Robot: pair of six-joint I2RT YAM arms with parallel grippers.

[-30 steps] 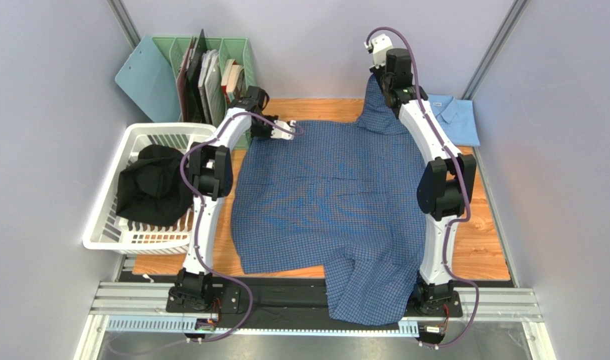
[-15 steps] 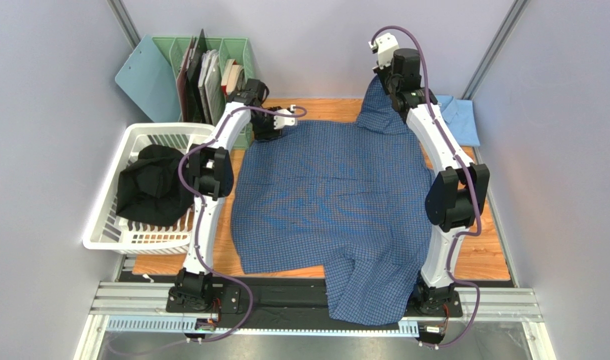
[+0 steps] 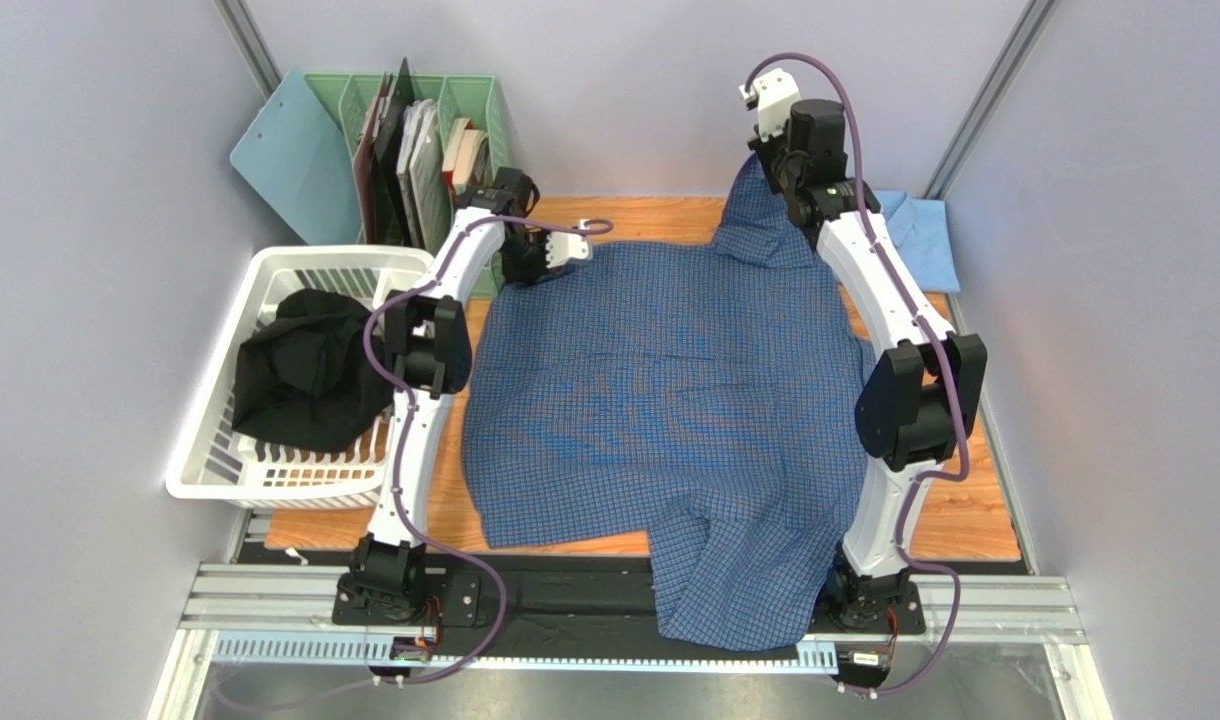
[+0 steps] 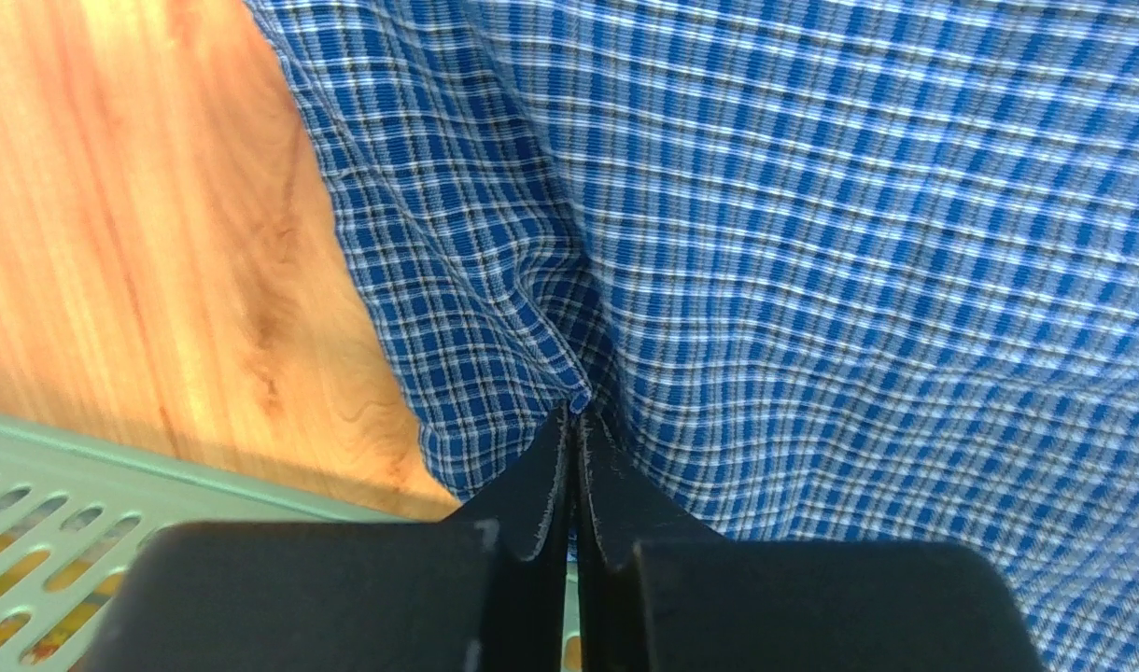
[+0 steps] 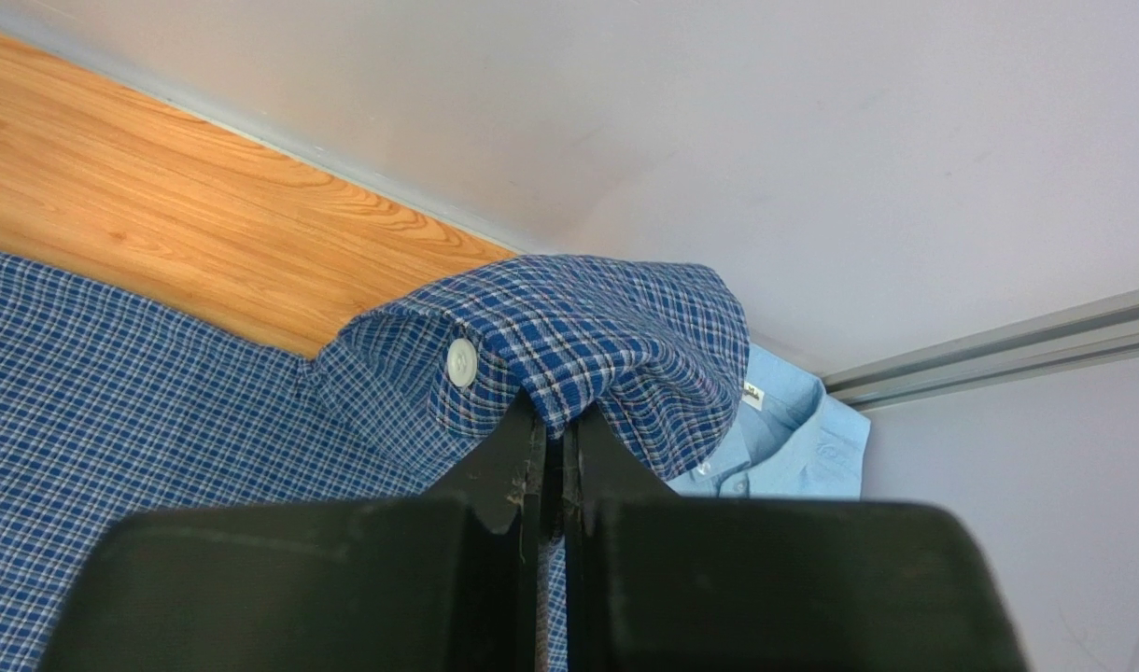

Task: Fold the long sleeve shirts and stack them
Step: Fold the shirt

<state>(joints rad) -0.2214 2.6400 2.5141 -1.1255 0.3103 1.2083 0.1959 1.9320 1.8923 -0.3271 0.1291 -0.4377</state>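
1. Flattening seems underway: the checked shirt [image 3: 661, 405] lies spread over the table [image 3: 980, 518].
2. The pale shirt [image 3: 920, 240] sits at the table's far-right corner.
3. By the table's far edge, the left gripper [image 4: 575, 420] and the right gripper [image 5: 554, 420] each pinch checked cloth; next, the left one opens to regrip.

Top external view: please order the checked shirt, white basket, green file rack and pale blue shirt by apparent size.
1. checked shirt
2. white basket
3. green file rack
4. pale blue shirt, smallest as seen, though only partly visible
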